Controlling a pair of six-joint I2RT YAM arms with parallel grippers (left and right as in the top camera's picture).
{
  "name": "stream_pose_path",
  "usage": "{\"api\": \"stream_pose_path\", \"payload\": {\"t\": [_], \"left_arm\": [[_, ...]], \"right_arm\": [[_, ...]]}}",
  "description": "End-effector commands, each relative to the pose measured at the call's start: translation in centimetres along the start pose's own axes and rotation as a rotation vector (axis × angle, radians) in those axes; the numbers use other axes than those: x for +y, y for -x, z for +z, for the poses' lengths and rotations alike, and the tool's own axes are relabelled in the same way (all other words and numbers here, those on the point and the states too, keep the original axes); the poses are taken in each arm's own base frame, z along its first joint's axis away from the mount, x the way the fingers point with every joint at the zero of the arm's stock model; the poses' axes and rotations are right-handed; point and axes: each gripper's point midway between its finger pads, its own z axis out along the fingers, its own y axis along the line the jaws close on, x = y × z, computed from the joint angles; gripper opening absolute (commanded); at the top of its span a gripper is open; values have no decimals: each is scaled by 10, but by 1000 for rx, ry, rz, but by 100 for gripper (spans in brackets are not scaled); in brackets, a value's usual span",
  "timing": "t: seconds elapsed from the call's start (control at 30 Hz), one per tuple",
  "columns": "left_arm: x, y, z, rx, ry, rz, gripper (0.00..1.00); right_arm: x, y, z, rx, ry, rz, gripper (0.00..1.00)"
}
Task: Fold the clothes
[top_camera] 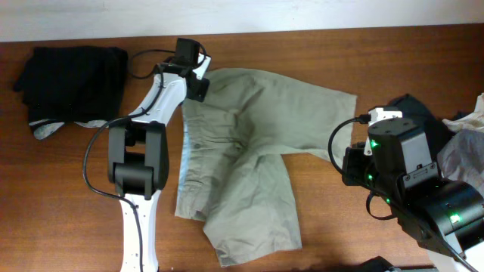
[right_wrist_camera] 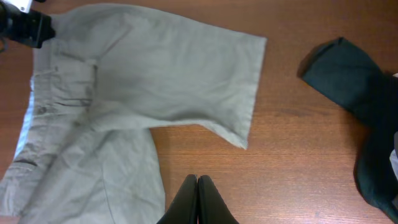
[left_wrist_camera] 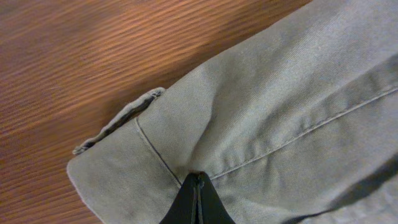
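Note:
The pale khaki-olive shorts (top_camera: 249, 159) lie spread on the wooden table, one leg reaching right, the other toward the front. My left gripper (top_camera: 198, 81) is at their far left waistband corner. In the left wrist view its jaws (left_wrist_camera: 199, 178) are shut, pinching the fabric (left_wrist_camera: 267, 118) beside a belt loop (left_wrist_camera: 121, 118), with creases running to the tips. My right gripper (right_wrist_camera: 198, 179) is shut and empty over bare wood, just past the hem of the shorts' leg that reaches right. In the overhead view its fingers are hidden under the right arm (top_camera: 401, 174).
A black folded garment (top_camera: 72, 79) lies at the far left with a grey-white piece (top_camera: 45, 130) under its front edge. A dark teal garment (right_wrist_camera: 354, 81) and a pale cloth (top_camera: 470, 117) are piled at the right by the arm base.

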Motion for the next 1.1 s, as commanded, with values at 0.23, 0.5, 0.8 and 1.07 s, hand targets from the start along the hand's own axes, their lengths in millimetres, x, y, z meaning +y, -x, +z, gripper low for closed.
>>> {"api": "stream_pose_path", "payload": {"t": [0.23,0.5,0.8,1.07], "left_arm": [[109,-64,39,113,129,-141,1],[95,-27,17,60,125,-109,1],[118,63,-185,-178,100,-257,1],[92,13,-246,-45,-61,-359,1]], "right_arm": [[-2,6,2,-21,-17,16,4],[4,2,11,23,-2,6,4],[30,-13,13,113,147,-57,4],[42,-30,21,193,184,-113,4]]}}
